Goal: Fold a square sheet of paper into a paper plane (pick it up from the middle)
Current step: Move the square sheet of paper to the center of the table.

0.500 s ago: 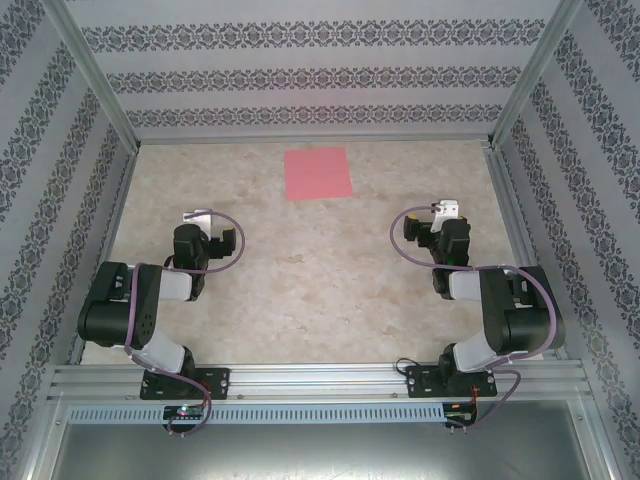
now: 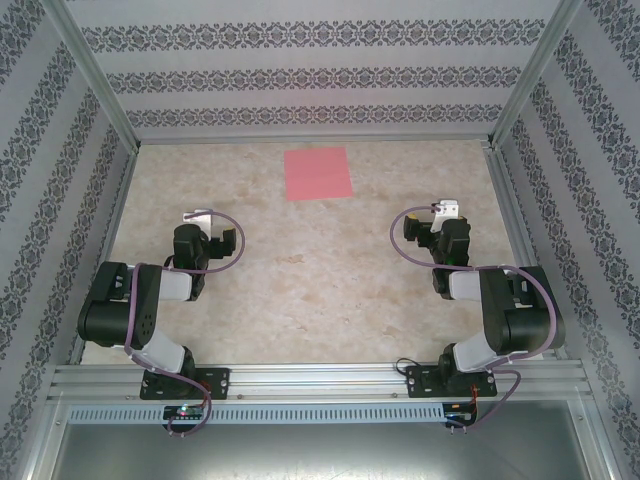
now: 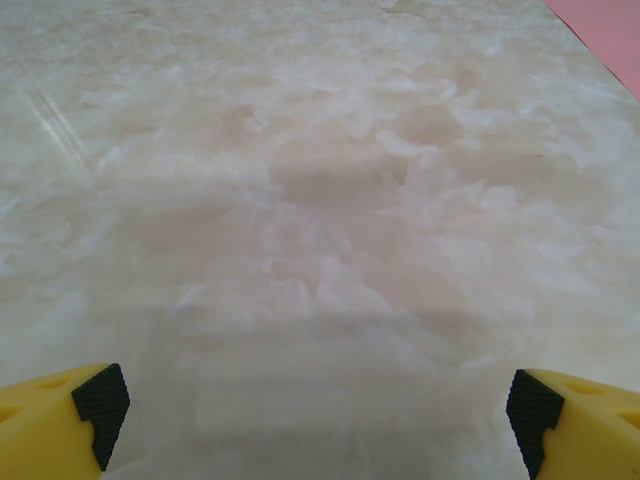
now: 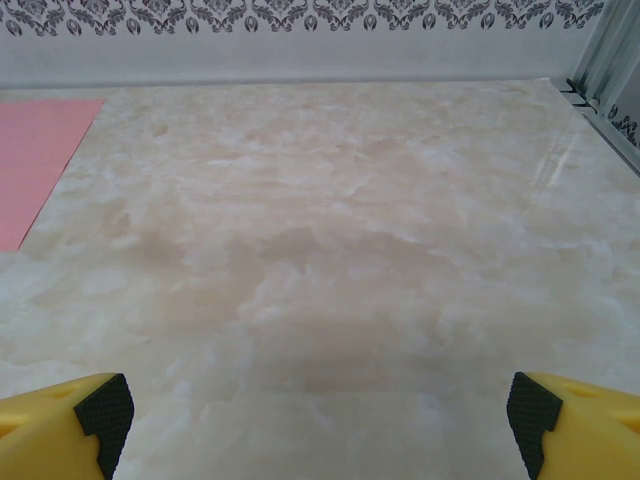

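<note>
"Two claws to enter first, nearest us. Condition?"

"Left claw (image 3: 318, 420), yellow fingers with black textured pads: spread wide, nothing between them. Right claw (image 4: 320, 425), same make: likewise spread and unloaded. Both are well apart from the work."

"Progress on the fold?"

"None found. Picking up the paper by its middle, every crease and the final shaping of the plane are all outstanding. I judge the job to be at its very start."

"And beyond the claws?"

"The pale, beige-marbled table (image 2: 320, 270), a smooth surface. Towards its far edge, a little left of centre, lies the thin pink-red square sheet of paper (image 2: 318, 174)."

"Appearance of the sheet?"

"Flat, plain and evenly coloured, with straight edges and sharp corners, turned very slightly askew. No crease, tear or lifted corner visible."

"Anything past it?"

"The white wall with dark ornamental bands (image 2: 310, 82), near the sheet but not touching."
</note>
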